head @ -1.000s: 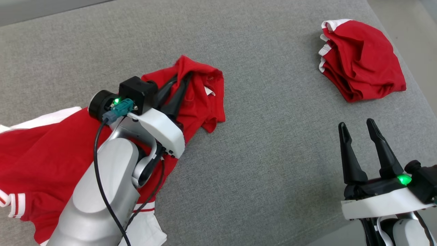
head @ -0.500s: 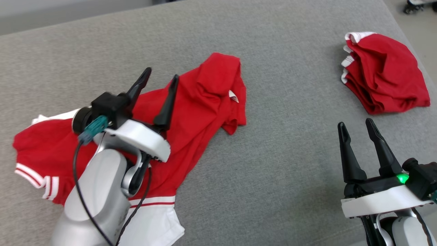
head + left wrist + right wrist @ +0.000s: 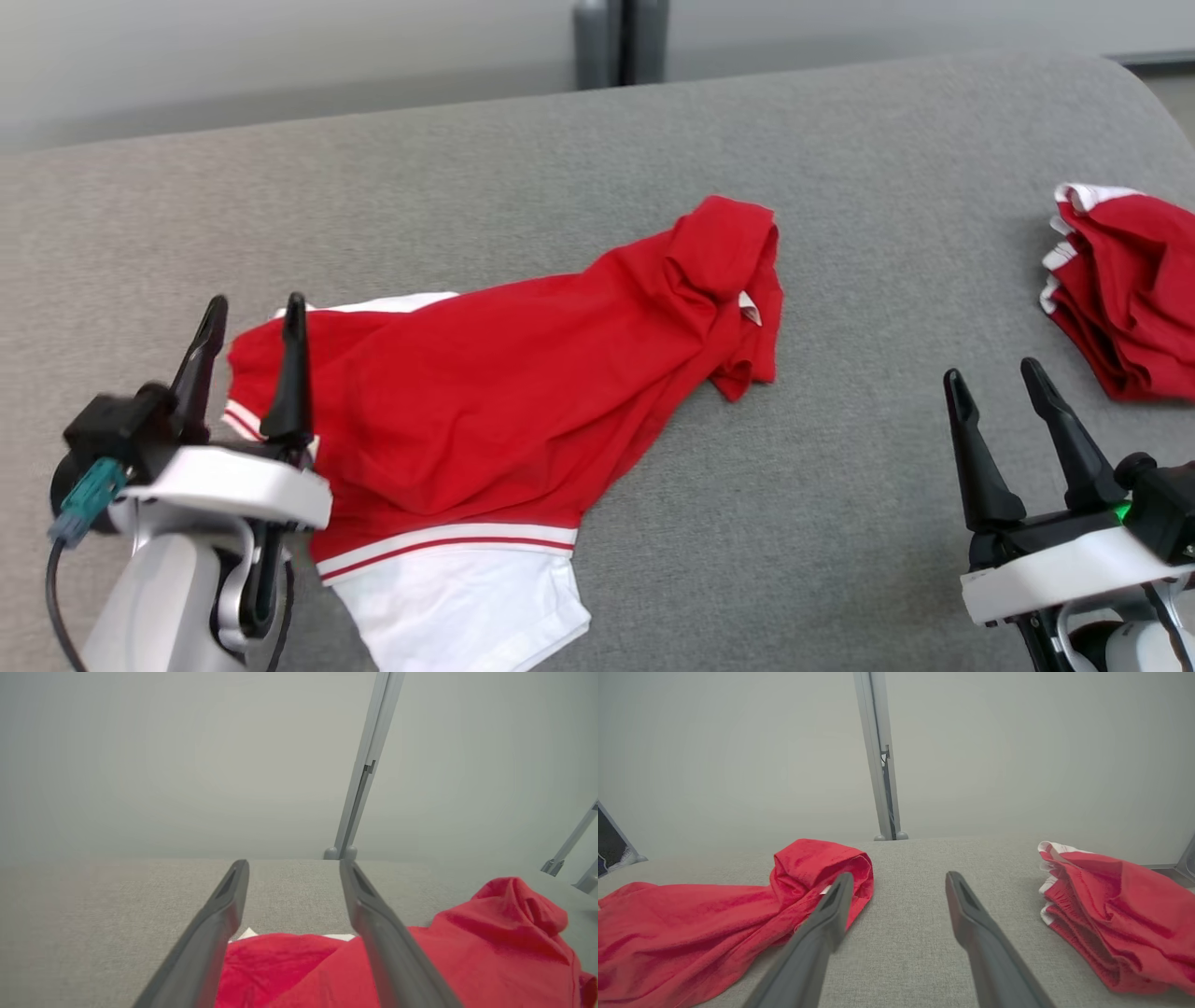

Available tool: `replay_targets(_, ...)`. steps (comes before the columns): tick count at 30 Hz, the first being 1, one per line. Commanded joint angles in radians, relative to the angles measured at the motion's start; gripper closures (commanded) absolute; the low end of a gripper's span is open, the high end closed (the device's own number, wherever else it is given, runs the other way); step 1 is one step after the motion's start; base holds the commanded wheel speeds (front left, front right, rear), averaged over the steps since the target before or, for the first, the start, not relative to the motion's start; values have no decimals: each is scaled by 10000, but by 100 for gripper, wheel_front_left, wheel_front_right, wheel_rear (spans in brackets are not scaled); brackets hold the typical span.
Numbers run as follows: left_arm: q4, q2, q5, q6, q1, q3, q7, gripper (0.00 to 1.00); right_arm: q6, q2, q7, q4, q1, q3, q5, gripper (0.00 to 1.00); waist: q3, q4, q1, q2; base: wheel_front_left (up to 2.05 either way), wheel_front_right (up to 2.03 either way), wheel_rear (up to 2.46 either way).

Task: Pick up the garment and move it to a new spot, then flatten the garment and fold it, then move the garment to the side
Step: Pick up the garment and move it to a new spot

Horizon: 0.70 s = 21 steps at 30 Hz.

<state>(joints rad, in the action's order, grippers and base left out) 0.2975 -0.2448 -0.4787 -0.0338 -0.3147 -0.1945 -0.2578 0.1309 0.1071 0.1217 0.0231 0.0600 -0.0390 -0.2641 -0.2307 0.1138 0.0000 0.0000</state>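
Lying stretched across the grey tabletop (image 3: 840, 467), the red garment (image 3: 485, 401) runs from the lower left up to a bunched, rumpled end near the middle, with a small white tag peeking out of the folds. Along its near edge there's a white band with a red stripe, and a white panel (image 3: 467, 607) spills towards the camera.

Over at the lower left, the left tool (image 3: 256, 308) has its fingers spread wide with nothing between them. Its tips sit right at the garment's left edge. From the left wrist view the red cloth shows beneath and between the fingers, though whether they touch it is hard to say.

On the other side, the right tool (image 3: 992, 371) is spread as well and empty, hovering over bare grey fabric. It sits between the garment and a second red bundle (image 3: 1130, 299), white-trimmed and folded, at the far right. A grey post (image 3: 621, 42) stands beyond the far edge.
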Motion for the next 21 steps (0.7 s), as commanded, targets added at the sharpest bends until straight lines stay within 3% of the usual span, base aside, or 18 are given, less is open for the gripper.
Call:
replay_targets(1, -159, -148, -40, -54, 350, 181, -60, 0, -3, 109, -112, 109, -132, 32, 64, 0, 417, -438, 0, 0, 0, 0, 0)
replay_targets(21, -2582, -325, 70, -528, 3354, 175, 180, 0, -3, 126, -772, 599, -1220, 318, 241, 0, 1723, -1083, 0, 0, 0, 0, 0)
